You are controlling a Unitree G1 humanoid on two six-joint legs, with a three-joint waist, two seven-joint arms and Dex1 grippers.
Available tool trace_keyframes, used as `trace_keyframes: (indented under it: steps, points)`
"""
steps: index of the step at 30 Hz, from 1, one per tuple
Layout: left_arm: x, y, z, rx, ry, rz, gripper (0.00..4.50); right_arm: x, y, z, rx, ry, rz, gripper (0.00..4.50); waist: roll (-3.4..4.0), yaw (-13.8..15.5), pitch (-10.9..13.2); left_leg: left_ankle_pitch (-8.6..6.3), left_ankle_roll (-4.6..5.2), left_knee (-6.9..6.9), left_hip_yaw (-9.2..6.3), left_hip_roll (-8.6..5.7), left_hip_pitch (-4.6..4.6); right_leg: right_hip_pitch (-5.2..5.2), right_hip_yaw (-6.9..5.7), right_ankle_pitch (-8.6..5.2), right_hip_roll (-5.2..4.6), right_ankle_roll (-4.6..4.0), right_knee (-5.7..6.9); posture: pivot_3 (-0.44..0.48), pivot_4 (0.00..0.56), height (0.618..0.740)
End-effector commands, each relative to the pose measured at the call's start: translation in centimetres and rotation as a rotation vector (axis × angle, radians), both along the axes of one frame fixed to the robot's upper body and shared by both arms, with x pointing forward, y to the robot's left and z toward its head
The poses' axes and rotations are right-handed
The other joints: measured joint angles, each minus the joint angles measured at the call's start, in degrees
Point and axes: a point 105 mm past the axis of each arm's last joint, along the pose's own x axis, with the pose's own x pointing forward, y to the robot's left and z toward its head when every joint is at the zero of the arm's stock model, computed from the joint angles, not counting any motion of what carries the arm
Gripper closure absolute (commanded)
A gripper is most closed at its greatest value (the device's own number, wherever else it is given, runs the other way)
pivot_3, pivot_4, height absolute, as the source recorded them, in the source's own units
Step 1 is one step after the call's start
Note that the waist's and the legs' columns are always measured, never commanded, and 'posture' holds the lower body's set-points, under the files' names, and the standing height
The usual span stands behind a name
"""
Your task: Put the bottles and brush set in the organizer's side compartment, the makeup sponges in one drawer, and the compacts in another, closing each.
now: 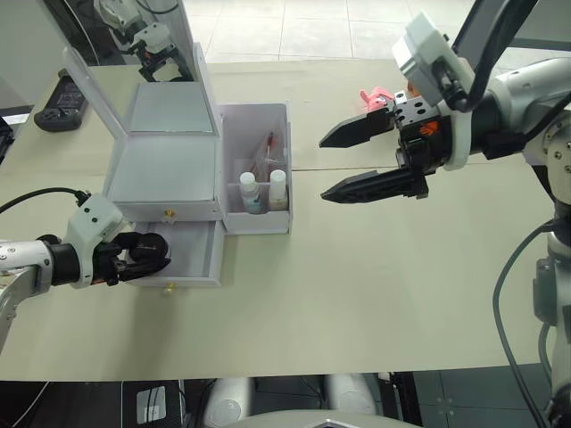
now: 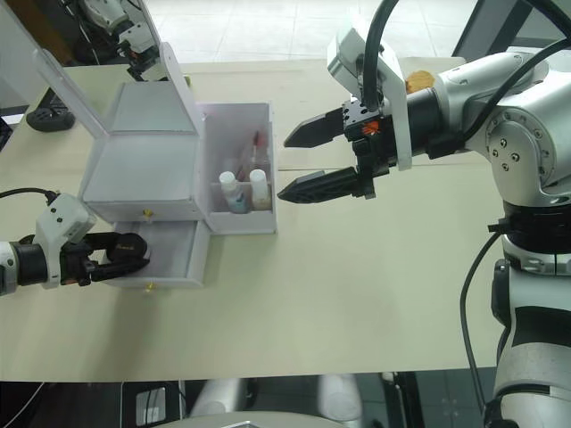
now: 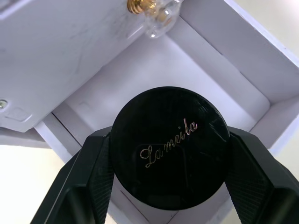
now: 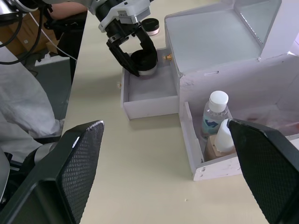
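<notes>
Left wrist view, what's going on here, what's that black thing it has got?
The left gripper is shut on a black round compact and holds it over the open lower drawer of the white organizer. The upper drawer is shut. Two bottles already stand in the side compartment. The right gripper hangs open above the table, holding nothing. Another compact lies on the table to the left of the organizer.

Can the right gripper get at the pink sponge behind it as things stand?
Probably yes. The right gripper is open and holds nothing, and the pink sponge lies on bare table just beyond it, apart from the organizer. Nothing stands between them, though the gripper partly hides the sponge.
</notes>
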Motion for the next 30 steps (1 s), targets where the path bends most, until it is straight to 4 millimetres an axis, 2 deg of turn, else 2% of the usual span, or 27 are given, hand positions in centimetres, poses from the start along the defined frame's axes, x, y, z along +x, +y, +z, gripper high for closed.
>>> trace_keyframes:
  steps: [1,4,6,9,16,20,23,26,30]
  points:
    - [0.5,-0.1,0.8,0.012,-0.043,-0.01,1.56,-0.7,0.0,1.3,0.023,-0.046,0.013,0.0,0.0,0.0,0.0,0.0,0.0,0.0,0.0,0.0,0.0,0.01,0.0,0.0,0.0,0.0,0.0,0.0,0.15,0.74]
    - [0.3,-0.1,0.3,0.044,-0.037,-0.029,1.56,-0.7,0.0,1.4,0.026,-0.048,0.014,0.0,0.0,0.0,0.0,0.0,0.0,0.01,0.0,0.0,0.0,0.0,0.0,0.0,0.0,0.0,0.01,0.0,0.15,0.74]
    - [0.4,-0.2,0.4,0.037,-0.043,-0.022,0.82,-0.6,0.0,1.5,0.027,-0.052,0.012,0.0,0.0,0.0,0.0,0.0,0.0,0.01,0.0,0.0,0.0,0.0,0.0,0.0,0.0,0.0,0.02,0.0,0.15,0.74]
    - [0.6,-0.4,0.9,0.018,-0.057,-0.02,0.02,-0.6,0.0,1.5,0.029,-0.056,0.011,0.0,0.0,0.0,0.0,0.0,0.0,0.01,0.0,0.0,0.0,-0.01,-0.01,0.0,0.0,0.0,0.02,0.0,0.15,0.74]
    - [0.5,-0.6,1.4,-0.014,-0.077,-0.003,0.02,-0.6,0.0,1.4,0.036,-0.049,0.018,0.0,0.0,0.0,0.0,0.0,0.0,0.02,-0.01,0.0,0.0,0.0,-0.01,0.0,0.0,0.0,0.04,0.0,0.15,0.74]
    - [-1.4,-0.1,3.8,-0.166,-0.082,0.01,0.02,-0.4,-1.1,0.4,0.042,-0.07,0.028,0.0,-0.01,-0.1,0.0,0.0,0.0,0.04,-0.02,0.01,0.0,-0.01,-0.02,0.0,0.01,0.0,0.06,0.0,0.15,0.74]
    - [-3.0,2.5,5.4,-0.287,-0.111,0.109,0.02,0.7,-3.0,-0.8,0.055,-0.134,-0.038,0.0,-0.03,-0.1,0.0,-0.01,0.02,0.05,-0.01,0.02,0.0,0.02,-0.04,0.0,0.01,0.0,0.04,0.0,0.15,0.74]
    - [-3.8,5.9,5.4,-0.231,-0.2,0.219,0.02,2.0,-5.1,-2.2,0.101,-0.181,-0.122,0.0,-0.01,-0.1,0.0,-0.01,0.02,0.05,0.04,0.02,0.03,0.02,-0.03,0.0,0.0,0.0,0.01,0.0,0.15,0.74]
    - [-5.6,14.9,4.2,-0.107,-0.352,0.584,0.02,4.0,-11.3,-5.9,0.143,-0.024,-0.317,0.0,-0.02,0.2,0.0,0.0,0.01,0.05,0.1,0.02,0.14,0.16,-0.02,0.0,0.0,0.0,-0.03,0.0,0.15,0.74]
